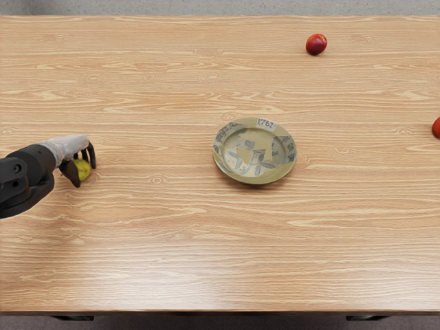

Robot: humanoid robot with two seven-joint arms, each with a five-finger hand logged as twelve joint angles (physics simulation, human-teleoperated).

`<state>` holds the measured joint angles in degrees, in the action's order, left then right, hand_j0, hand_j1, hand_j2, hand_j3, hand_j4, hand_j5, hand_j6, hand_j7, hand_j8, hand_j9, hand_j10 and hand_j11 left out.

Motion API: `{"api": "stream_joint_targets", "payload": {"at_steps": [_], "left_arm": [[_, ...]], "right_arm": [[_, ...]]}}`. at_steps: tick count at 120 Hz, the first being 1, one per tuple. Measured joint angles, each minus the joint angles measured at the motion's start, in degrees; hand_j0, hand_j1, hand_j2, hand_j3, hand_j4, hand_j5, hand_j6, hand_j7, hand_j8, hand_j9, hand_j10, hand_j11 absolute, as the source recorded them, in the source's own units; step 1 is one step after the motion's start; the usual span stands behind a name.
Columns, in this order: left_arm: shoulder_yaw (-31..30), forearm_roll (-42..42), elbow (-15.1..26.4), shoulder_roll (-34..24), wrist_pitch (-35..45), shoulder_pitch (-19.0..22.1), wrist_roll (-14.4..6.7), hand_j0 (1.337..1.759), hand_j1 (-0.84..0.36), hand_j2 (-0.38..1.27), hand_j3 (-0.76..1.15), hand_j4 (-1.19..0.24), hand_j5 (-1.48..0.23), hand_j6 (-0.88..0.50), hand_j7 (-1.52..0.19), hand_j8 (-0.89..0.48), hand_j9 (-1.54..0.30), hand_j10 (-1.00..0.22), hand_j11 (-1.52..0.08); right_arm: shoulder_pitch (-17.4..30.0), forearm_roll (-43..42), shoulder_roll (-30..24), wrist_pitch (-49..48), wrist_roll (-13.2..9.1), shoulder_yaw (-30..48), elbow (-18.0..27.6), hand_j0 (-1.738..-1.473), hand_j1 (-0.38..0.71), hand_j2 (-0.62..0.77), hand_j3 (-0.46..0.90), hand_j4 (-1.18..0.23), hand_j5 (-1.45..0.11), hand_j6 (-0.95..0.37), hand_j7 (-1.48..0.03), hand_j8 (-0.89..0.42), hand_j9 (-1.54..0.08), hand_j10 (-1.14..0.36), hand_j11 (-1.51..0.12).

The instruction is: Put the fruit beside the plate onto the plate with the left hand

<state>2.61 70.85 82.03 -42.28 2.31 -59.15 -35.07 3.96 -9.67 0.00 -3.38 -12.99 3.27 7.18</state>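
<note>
Yellow-green fruit (83,170) sits gripped (it seems) in the curled fingers of the left hand (73,154), plate (237,137) well apart to its right

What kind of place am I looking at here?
Likely a simulated tabletop test setup, not a real kitchen: a wooden table, one plate, two red fruits, and the left robot hand closed on a yellow fruit.

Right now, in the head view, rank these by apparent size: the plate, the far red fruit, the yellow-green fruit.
1. plate
2-3. red fruit and yellow-green fruit: they look similar; the left hand partly covers the latter, so unranked.
</note>
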Motion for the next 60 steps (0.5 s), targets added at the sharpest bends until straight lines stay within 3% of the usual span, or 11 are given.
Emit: {"api": "stream_joint_targets", "payload": {"at_steps": [39, 60], "left_arm": [[-0.02, -0.76, -0.02, -0.01, -1.28, -1.17, 0.04, 1.644, -0.38, 0.44, 0.0, -0.77, -1.22, -0.33, -1.14, -0.33, -1.13, -0.7, -1.13], [0.17, -0.78, 0.24, 0.76, -2.5, -2.9, 0.04, 1.644, -0.38, 0.43, 0.0, -0.77, -1.25, -0.32, -1.15, -0.31, -1.15, -0.71, -1.15]], "right_arm": [[0.0, 0.0, 0.0, 0.01, 0.0, 0.07, -0.02, -1.658, -0.35, 0.0, 0.0, 0.0, 0.0, 0.0, 0.0, 0.0, 0.0, 0.0, 0.0], [0.0, 0.0, 0.0, 0.02, -0.01, 0.07, -0.01, -1.658, -0.35, 0.0, 0.0, 0.0, 0.0, 0.0, 0.0, 0.0, 0.0, 0.0, 0.0]]}}
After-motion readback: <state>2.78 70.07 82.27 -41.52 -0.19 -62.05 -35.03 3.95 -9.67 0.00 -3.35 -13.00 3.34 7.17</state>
